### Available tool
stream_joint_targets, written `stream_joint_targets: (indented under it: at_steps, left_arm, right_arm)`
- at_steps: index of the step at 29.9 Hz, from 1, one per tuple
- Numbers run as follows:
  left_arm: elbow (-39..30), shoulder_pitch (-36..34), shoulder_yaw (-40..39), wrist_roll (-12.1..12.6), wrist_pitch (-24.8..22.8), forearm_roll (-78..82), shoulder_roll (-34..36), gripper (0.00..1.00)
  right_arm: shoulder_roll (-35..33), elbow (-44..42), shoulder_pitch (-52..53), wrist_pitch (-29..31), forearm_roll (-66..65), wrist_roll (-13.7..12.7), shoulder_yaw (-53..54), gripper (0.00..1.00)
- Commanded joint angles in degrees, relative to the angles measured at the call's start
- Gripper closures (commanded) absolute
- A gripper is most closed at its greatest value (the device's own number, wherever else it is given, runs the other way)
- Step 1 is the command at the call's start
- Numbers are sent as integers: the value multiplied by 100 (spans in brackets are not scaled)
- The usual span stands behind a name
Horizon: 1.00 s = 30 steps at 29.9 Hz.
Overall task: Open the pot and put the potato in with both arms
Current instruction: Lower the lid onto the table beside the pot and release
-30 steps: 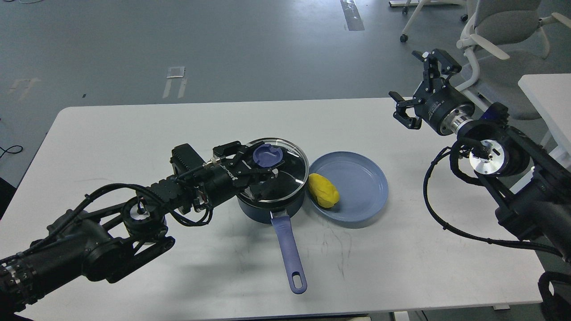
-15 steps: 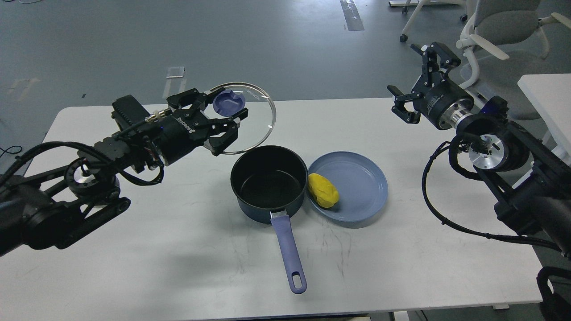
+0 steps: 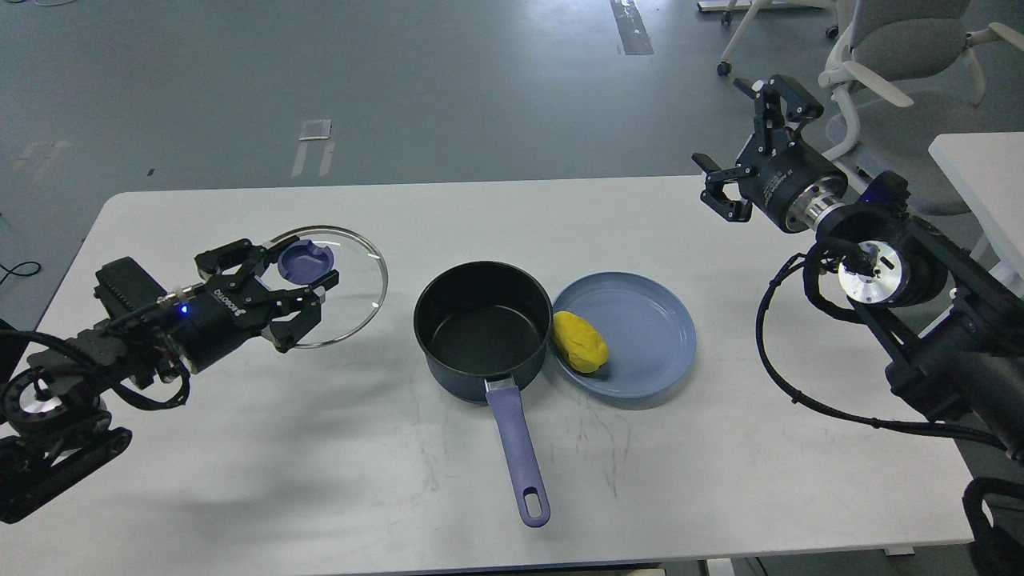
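Arm pose, left: the left arm enters from the lower left edge and extends toward the middle of the tabletop, with its forearm low and nearly horizontal. The left end effector is closed around the blue knob of the glass lid. The lid is tilted slightly and sits well to the left of the pot; whether its lower edge touches the tabletop cannot be told.

Arm pose, right: the right arm enters from the right edge and rises toward the far right corner of the tabletop. The right end effector is raised above that corner with its fingers spread wide, holding nothing.

Containers: the pot stands uncovered near the centre of the tabletop. Its black interior holds nothing visible. Its long blue handle points toward the near edge. A light-blue plate lies just to the right of the pot, rim against the pot wall or very close to it. The potato rests on the left part of the plate, next to the pot.
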Motion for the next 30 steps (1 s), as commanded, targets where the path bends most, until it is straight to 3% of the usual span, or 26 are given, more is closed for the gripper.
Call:
stream_joint_targets:
  at_steps: [1, 13, 30]
  left_arm:
    - [280, 147, 9, -93, 2, -204, -17, 55]
    - [615, 516, 9, -93, 2, -221, -280, 53]
    - [1107, 534, 176, -84, 2, -529, -632, 47]
  right_arm:
    - [-4, 1, 3, -9, 0, 0, -9, 0]
    - [-39, 27, -5, -27, 0, 0, -17, 0]
    - [-48, 10, -5, -35, 0, 0, -17, 0]
